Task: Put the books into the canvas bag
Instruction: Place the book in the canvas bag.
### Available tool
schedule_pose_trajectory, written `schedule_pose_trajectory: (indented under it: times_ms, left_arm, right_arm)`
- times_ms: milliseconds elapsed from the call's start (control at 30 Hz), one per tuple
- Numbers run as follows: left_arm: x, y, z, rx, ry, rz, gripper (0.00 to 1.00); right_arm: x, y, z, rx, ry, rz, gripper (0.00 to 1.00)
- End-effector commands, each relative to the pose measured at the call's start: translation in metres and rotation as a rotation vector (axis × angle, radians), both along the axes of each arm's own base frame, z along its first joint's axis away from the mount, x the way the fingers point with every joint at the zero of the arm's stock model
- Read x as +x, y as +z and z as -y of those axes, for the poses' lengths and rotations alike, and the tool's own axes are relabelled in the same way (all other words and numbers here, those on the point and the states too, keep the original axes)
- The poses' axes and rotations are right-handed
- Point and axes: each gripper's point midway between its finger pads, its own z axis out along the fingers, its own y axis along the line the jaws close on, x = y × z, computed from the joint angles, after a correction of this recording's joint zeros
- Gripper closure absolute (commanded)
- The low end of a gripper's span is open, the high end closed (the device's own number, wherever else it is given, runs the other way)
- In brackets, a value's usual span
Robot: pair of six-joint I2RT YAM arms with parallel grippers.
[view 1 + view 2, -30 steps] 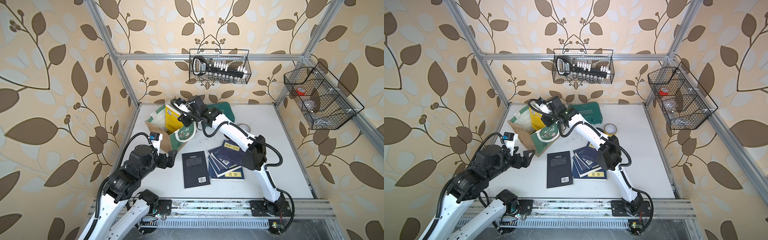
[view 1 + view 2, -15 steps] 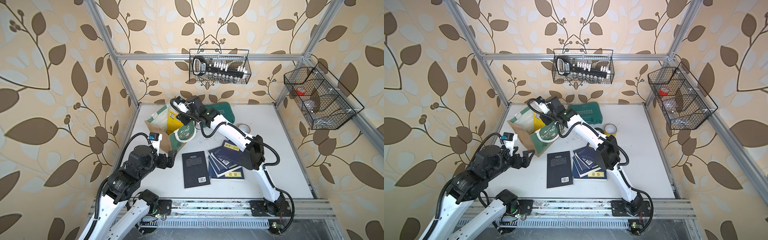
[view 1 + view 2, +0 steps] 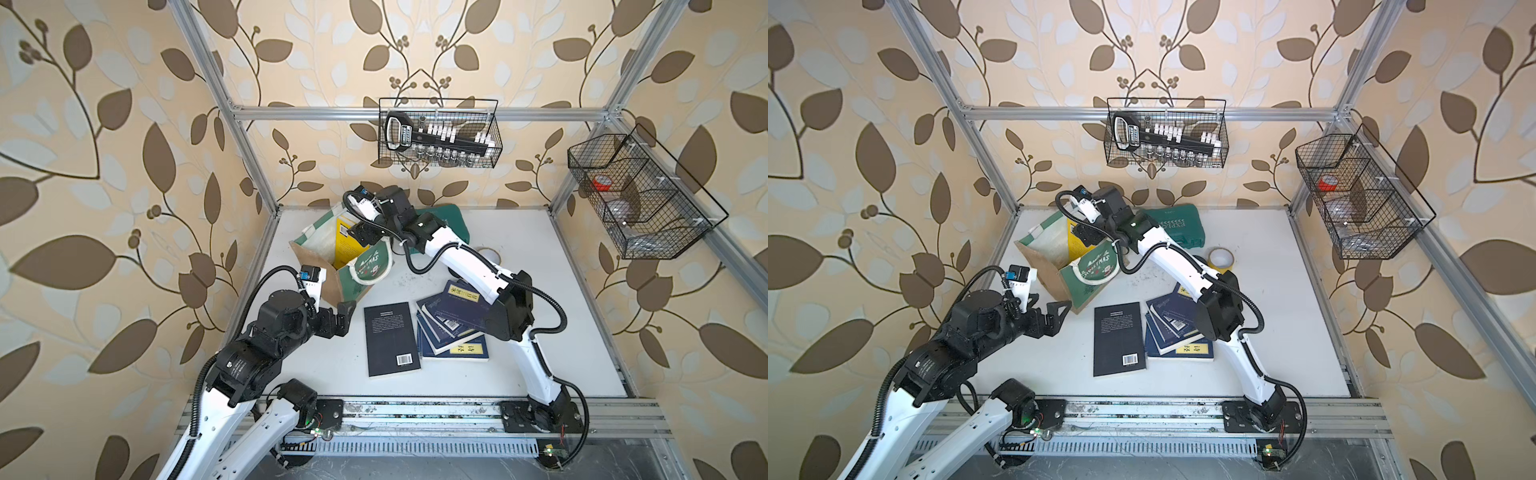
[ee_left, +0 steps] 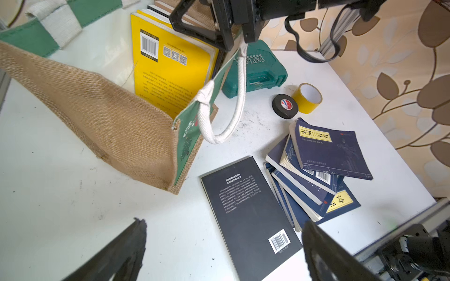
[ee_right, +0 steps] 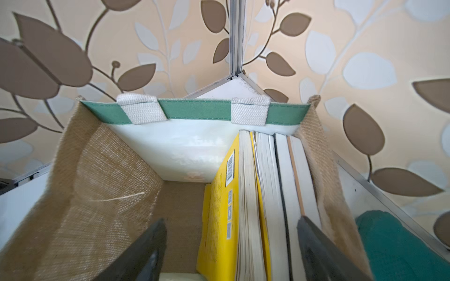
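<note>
The white desk carries the canvas bag, upright and open-mouthed, near its far left corner. Inside the bag a row of books stands on edge against one burlap end wall, with a yellow-covered one innermost, and room remains beside them. Not yet packed, toward the middle of the near edge, are a fanned stack of navy books, several deep, and just beside it a single black-covered book lying flat, barcode up. My right claw hangs over the bag's mouth above the standing row, jaws apart, gripping nothing. My left claw hovers by the bag's near corner, jaws wide and empty. I judge the task roughly half done.
</note>
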Motion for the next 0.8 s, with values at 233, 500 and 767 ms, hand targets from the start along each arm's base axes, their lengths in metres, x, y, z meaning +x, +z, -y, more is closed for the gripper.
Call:
schedule_pose_trajectory:
  times_ms: [233, 500, 767]
  left_arm:
    - [0.008, -0.020, 0.037, -0.073, -0.135, -0.142, 0.01]
    - [0.000, -0.040, 0.058, -0.253, -0.128, -0.323, 0.01]
    - [-0.005, -0.082, 0.062, -0.384, -0.053, -0.424, 0.01]
  right_arm:
    - [-0.067, 0.016, 0.071, -0.029, -0.044, -0.068, 0.02]
    - [-0.141, -0.049, 0.114, -0.032, -0.032, -0.296, 0.02]
    - [-0.216, -0.124, 0.120, -0.085, -0.025, -0.484, 0.02]
